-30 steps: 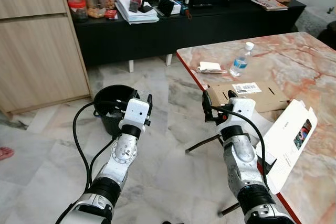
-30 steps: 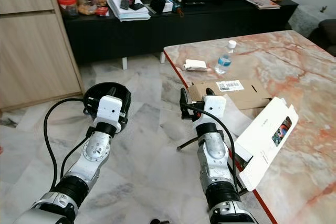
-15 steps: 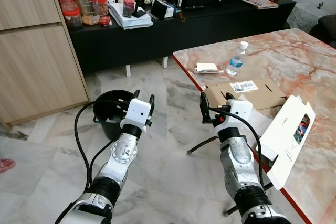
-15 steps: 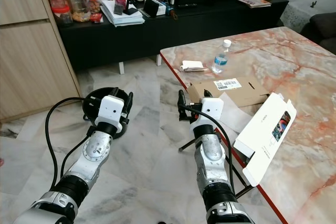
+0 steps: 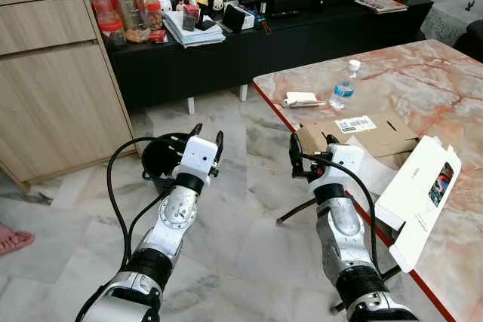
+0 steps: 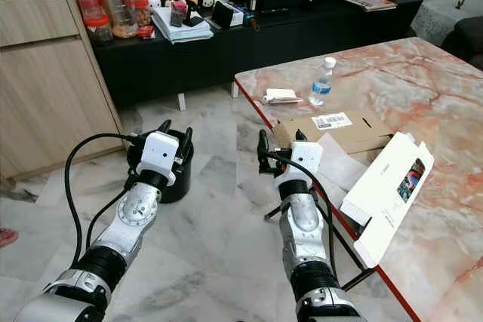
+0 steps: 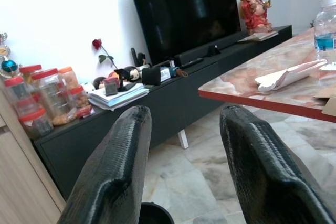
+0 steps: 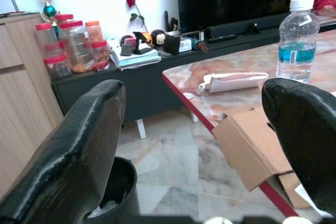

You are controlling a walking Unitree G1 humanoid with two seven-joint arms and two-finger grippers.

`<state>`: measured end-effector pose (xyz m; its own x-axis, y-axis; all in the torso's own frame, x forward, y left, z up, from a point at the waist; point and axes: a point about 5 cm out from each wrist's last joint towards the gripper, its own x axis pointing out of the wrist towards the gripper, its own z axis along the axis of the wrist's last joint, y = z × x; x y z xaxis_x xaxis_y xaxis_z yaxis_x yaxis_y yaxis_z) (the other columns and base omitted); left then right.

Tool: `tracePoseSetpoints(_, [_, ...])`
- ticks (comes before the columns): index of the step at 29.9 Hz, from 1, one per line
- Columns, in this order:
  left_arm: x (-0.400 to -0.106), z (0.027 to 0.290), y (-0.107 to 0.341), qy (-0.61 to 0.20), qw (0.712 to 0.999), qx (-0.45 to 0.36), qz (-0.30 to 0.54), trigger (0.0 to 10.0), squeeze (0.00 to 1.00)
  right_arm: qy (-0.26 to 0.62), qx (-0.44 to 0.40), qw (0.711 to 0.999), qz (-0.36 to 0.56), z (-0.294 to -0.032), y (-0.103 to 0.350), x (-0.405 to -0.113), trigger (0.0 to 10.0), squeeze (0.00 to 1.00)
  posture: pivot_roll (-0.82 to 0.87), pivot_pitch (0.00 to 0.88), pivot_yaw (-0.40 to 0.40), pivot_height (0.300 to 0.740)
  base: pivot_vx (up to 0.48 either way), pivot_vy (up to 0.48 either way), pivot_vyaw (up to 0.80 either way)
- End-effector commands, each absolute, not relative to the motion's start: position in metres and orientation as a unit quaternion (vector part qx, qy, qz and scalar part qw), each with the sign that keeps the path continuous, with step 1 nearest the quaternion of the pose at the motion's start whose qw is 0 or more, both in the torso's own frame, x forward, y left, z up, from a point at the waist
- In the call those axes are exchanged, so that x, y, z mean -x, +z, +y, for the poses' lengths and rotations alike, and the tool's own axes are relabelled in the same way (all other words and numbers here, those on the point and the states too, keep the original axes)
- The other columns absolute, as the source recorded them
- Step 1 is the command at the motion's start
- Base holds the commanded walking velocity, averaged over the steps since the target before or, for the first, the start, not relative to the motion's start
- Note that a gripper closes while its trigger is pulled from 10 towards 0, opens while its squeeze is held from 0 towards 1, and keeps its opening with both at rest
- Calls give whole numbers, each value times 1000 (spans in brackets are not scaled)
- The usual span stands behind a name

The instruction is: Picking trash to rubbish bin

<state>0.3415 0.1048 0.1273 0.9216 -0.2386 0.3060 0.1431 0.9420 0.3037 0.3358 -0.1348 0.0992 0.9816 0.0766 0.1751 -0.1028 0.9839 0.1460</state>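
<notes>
A black rubbish bin (image 5: 160, 162) stands on the marble floor, just behind my left gripper (image 5: 208, 133), which is held up, open and empty. My right gripper (image 5: 312, 141) is also raised, open and empty, at the left edge of the marble table (image 5: 430, 73). On the table lie a folded white paper wrapper (image 5: 303, 99), a clear water bottle (image 5: 346, 85), a flattened cardboard box (image 5: 361, 133) and a white printed carton (image 5: 421, 190) overhanging the edge. The right wrist view looks past its fingers (image 8: 79, 150) to the bin (image 8: 114, 190), wrapper (image 8: 233, 81) and bottle (image 8: 297, 40).
A black TV console (image 5: 287, 35) with books, jars and small items runs along the back wall. A wooden cabinet (image 5: 53, 88) stands at the left. The table's metal leg (image 5: 298, 209) slants beneath its red edge. A person's foot (image 5: 11, 239) is at the far left.
The camera has shifted a little, so the bin now sits closer behind my left gripper. Both arms hold the same raised pose with fingers open.
</notes>
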Motion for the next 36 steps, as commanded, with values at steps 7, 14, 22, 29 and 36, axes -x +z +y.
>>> tracePoseSetpoints(7, [-345, 101, 131, -104, 965, -165, -175, 10000, 0, 40, -79, 992, -91, -135, 103, -338, 10000, 0, 71, 51, -27, 740, 0, -94, -706])
tracePoseSetpoints(14, [-345, 100, 131, -101, 965, -164, -175, 10000, 0, 42, -79, 992, -93, -134, 103, -339, 10000, 0, 74, 55, -34, 740, 0, -387, -711])
tracePoseSetpoints(22, [-344, 101, 132, -95, 966, -157, -180, 10000, 0, 43, -79, 992, -94, -134, 103, -339, 10000, 0, 74, 55, -37, 740, 0, -240, -709])
tracePoseSetpoints(29, [-343, 99, 133, -96, 966, -153, -184, 10000, 0, 43, -79, 991, -96, -135, 104, -339, 10000, 0, 73, 54, -40, 740, 0, 0, -703])
tracePoseSetpoints(36, [-343, 99, 133, -98, 966, -151, -188, 10000, 0, 44, -79, 991, -97, -134, 103, -339, 10000, 0, 73, 54, -40, 740, 0, 0, -702])
